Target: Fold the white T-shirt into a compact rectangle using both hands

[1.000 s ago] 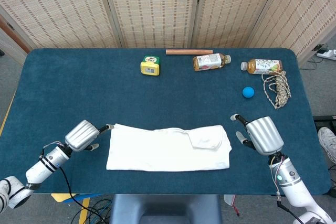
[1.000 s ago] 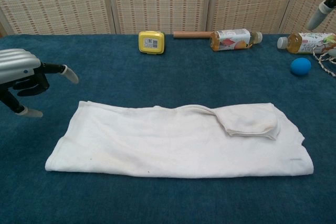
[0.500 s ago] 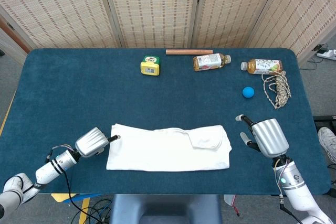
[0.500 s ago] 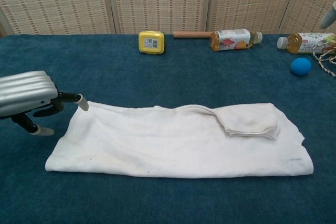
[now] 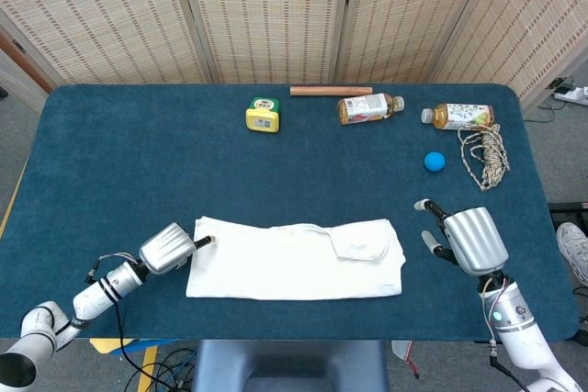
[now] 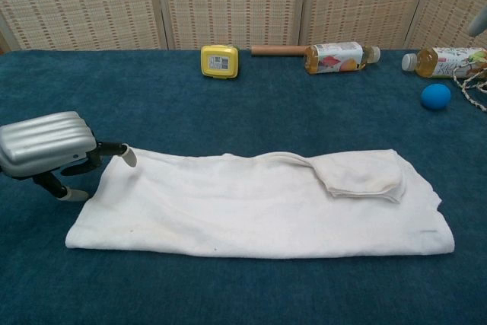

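white T-shirt [image 6: 259, 203] long folded band, table front centre | left hand [image 6: 46, 146] fingers apart, empty, fingertip at its left edge | right hand [image 5: 470, 240] released, apart | limp, light: pinch end corners.

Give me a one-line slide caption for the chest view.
Left hand at the left end of the folded T-shirt, a fingertip at its edge.
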Robot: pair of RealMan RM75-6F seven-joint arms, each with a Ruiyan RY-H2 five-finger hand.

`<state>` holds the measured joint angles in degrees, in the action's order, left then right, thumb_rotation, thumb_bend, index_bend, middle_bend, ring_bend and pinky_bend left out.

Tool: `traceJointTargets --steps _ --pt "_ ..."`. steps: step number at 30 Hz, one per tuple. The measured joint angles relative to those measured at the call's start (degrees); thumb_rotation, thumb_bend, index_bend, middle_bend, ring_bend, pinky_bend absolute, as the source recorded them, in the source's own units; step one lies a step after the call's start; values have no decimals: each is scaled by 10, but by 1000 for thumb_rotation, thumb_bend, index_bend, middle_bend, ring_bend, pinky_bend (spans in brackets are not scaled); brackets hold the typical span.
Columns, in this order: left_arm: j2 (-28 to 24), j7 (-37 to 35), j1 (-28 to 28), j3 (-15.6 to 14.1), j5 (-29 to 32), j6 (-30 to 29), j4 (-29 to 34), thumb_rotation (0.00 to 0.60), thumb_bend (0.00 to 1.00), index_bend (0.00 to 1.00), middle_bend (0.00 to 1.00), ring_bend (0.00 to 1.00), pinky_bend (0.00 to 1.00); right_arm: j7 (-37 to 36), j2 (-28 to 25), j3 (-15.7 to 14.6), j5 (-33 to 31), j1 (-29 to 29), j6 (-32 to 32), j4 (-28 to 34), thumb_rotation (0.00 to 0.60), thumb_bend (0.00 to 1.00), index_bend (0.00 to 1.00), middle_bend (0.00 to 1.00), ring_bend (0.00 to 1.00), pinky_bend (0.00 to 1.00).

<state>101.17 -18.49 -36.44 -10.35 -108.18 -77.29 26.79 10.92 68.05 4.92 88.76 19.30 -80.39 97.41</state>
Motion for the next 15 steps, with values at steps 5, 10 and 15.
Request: traceJointTargets --steps 5,10,15 --pt "11 -11 -4 -2 6 0 -4 600 197 317 899 855 962 -3 1 2 2 -3 -3 -1 600 331 325 953 979 1000" --pt "21 -18 -10 -2 12 -3 -2 600 197 331 903 855 962 -7 2 5 3 -7 -8 -3 600 331 325 953 979 1000" --pt "23 -31 -15 -2 15 -7 4 600 197 365 908 855 962 -10 1 7 5 -10 -12 -4 600 331 325 953 979 1000"
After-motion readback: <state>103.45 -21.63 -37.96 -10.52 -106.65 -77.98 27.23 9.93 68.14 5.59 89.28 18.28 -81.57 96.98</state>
